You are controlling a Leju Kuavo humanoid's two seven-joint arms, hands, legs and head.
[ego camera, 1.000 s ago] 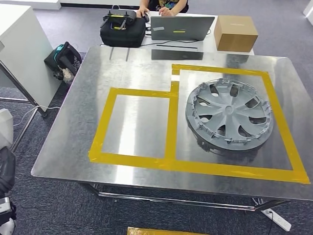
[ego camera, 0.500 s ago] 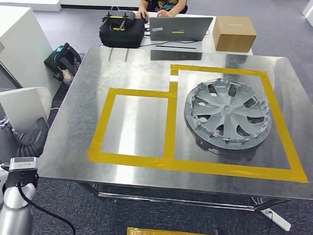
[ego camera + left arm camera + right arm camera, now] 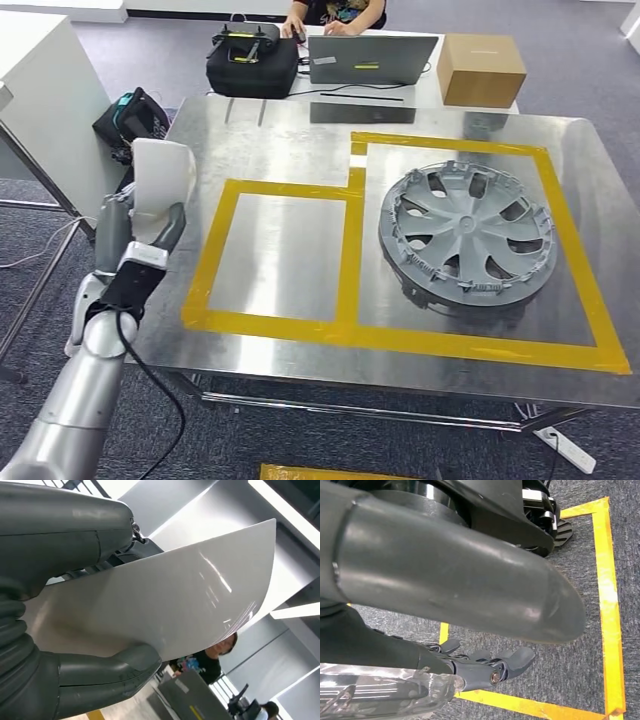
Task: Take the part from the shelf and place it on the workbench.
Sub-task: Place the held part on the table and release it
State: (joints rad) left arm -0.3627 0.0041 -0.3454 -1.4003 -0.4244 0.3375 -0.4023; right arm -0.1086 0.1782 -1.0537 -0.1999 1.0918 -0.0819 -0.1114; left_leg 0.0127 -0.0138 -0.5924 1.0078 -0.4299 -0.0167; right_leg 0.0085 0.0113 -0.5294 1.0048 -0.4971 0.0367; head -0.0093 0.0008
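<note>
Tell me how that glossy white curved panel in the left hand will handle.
The glossy white curved panel looks thin, so probably light and somewhat flexible. Its shiny surface may slip in the left robot hand, which grips one edge.

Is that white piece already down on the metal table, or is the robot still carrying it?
Carried. The left hand grips the white part above the workbench's left edge; the wrist view shows fingers clamped on both faces.

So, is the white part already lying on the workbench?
No, the left robot hand holds the white part in the air beside the workbench edge.
</note>
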